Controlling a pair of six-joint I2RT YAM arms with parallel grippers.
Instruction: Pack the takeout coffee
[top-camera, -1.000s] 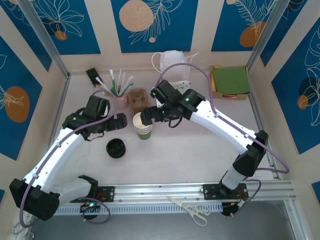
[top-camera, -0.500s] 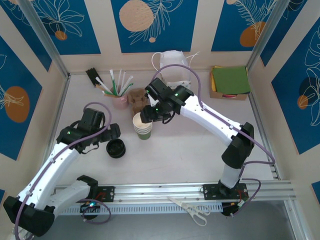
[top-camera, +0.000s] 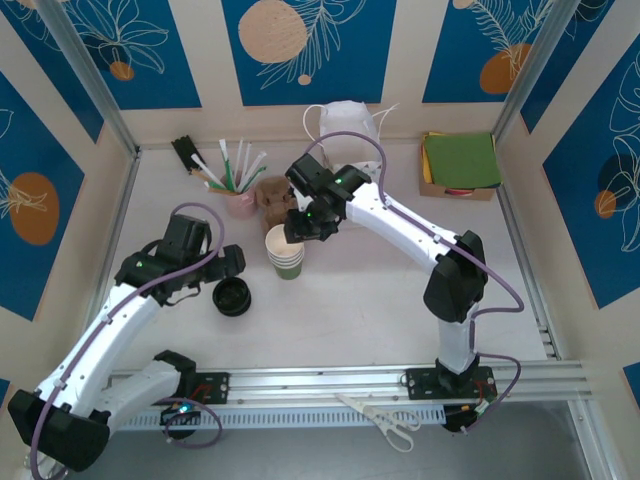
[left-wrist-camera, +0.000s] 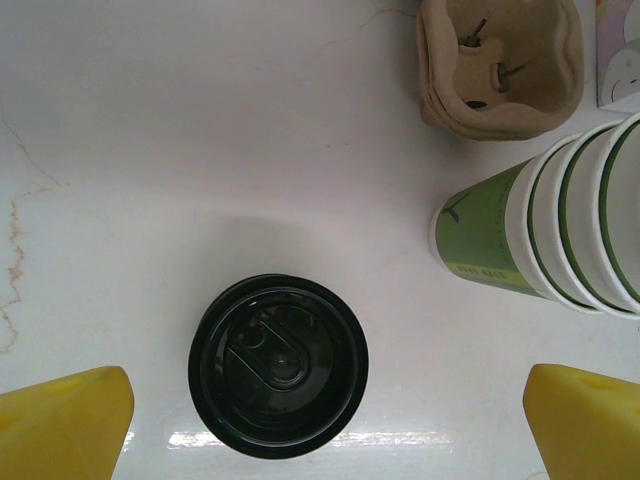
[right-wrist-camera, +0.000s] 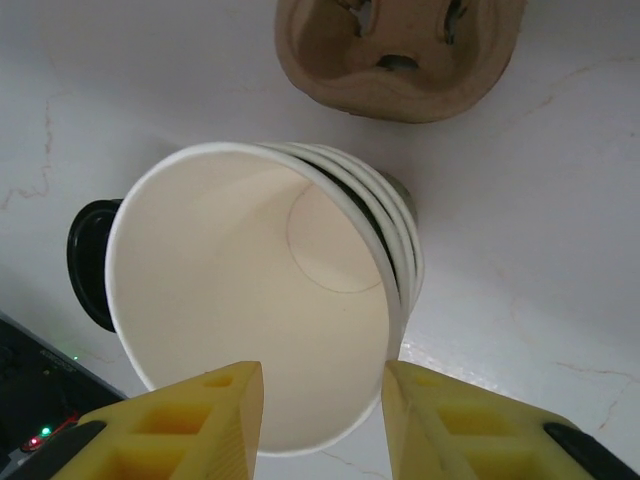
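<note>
Though my right pincer (right-wrist-camera: 320, 420) stands half-closed at the takeout cup (right-wrist-camera: 250, 300), topmost of the stack (left-wrist-camera: 490, 240), I cannot tell if it grips; 2 nested cups may lift together. My left pincer (left-wrist-camera: 325, 420) gapes above the black lids (left-wrist-camera: 278, 365) on the tabletop (left-wrist-camera: 150, 120).

Right pincer (right-wrist-camera: 320, 398) narrower at top cup (right-wrist-camera: 240, 300) rim; left pincer (left-wrist-camera: 325, 425) back over lids (left-wrist-camera: 278, 365).

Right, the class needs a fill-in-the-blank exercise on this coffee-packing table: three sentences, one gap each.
1. The stack of lids lying on the table is ____ in colour.
2. The stack of paper cups is white inside and ____ outside.
3. The left gripper hangs over the lids with its jaws ____.
Missing words: black; green; open.
</note>
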